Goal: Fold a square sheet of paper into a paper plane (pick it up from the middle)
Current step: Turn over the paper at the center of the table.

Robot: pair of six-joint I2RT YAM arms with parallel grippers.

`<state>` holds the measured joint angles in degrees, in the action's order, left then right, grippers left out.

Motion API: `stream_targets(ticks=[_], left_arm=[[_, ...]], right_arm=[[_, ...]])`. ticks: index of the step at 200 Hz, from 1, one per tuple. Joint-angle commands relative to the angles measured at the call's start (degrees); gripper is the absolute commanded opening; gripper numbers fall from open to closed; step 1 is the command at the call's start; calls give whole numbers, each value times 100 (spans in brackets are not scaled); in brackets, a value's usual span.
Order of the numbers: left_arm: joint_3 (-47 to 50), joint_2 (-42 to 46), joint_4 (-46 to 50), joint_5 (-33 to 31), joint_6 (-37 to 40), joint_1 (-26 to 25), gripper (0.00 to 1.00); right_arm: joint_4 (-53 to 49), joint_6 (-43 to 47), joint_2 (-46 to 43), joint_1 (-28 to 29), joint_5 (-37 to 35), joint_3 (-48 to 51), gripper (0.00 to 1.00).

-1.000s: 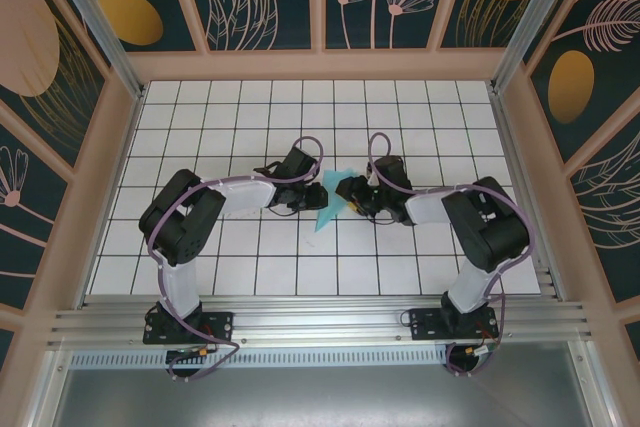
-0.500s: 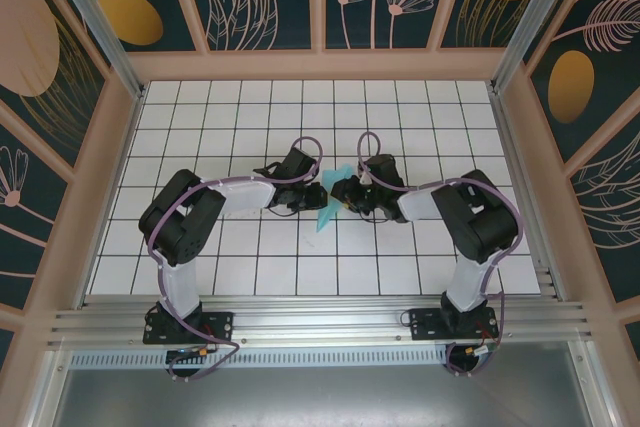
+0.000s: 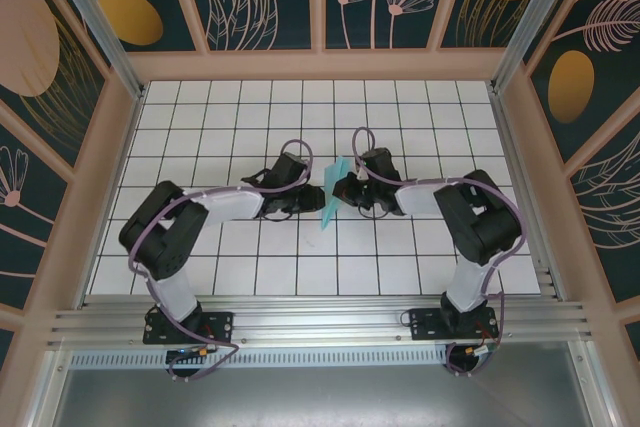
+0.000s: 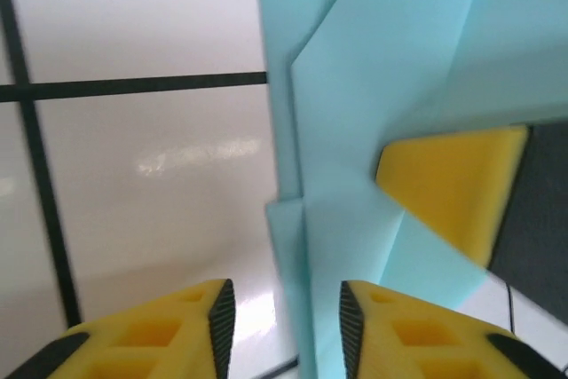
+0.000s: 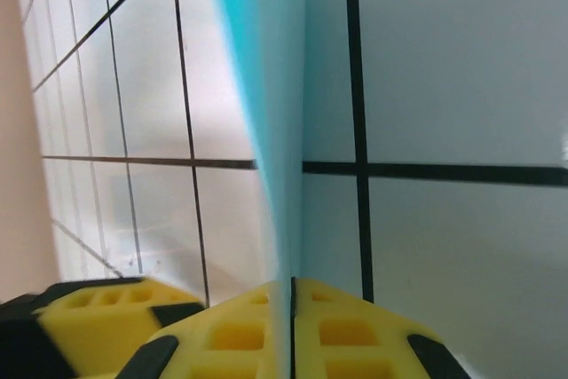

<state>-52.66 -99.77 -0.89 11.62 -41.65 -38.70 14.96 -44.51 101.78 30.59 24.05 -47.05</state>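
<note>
My right pincer (image 5: 292,297) gripped the half-folded paper plane (image 5: 266,86); my left pincer (image 4: 282,310) stood open astride its edge. Next, I judged, the left should close and crease it.

White tiled table (image 3: 400,267) (black grid lines), glossy, folded teal paper (image 3: 329,211) perhaps touching it by one tip

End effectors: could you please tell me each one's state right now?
Left end effector: open, folded paper between its jaws.
Right end effector: closed on the folded paper.
</note>
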Motion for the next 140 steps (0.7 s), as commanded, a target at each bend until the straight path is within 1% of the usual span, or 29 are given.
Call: stream_targets(ticks=[1, 32, 55, 68, 78, 85, 93, 103, 117, 123, 140], left_arm=[[323, 802, -597, -677, -156, -41, 44], [697, 1582, -632, -1709, -137, -33, 49], [992, 2062, -702, -2304, -125, -35, 49], [1155, 2321, -714, -2608, -161, -33, 55], [1288, 2499, -752, -2812, -165, -31, 58], [1369, 2596, -770, -2941, -177, -32, 59], [1452, 2704, -795, -3070, -177, -33, 63], [1527, 2813, -799, -3199, -168, -28, 64], [1633, 2914, -857, -3312, -92, -33, 71], [1640, 2934, -838, -3376, -83, -31, 72], [1646, 2951, -855, -3406, 66, -32, 72]], right_arm=[[-1356, 798, -517, 44, -783, -478, 9], [-2811, 1403, -866, 248, -1889, -1069, 9], [-3796, 1639, -988, 355, -2744, -1539, 9], [-4274, 1679, -1015, 368, -3125, -1762, 10], [-4612, 1691, -1012, 364, -3410, -1924, 10], [-4829, 1700, -1005, 377, -3617, -2025, 10], [-5059, 1705, -988, 387, -3854, -2138, 10], [-5307, 1718, -959, 411, -4082, -2268, 10], [-5590, 1668, -916, 450, -4365, -2424, 10], [-5646, 1641, -918, 467, -4440, -2460, 10], [-5688, 1579, -861, 522, -4475, -2518, 10]])
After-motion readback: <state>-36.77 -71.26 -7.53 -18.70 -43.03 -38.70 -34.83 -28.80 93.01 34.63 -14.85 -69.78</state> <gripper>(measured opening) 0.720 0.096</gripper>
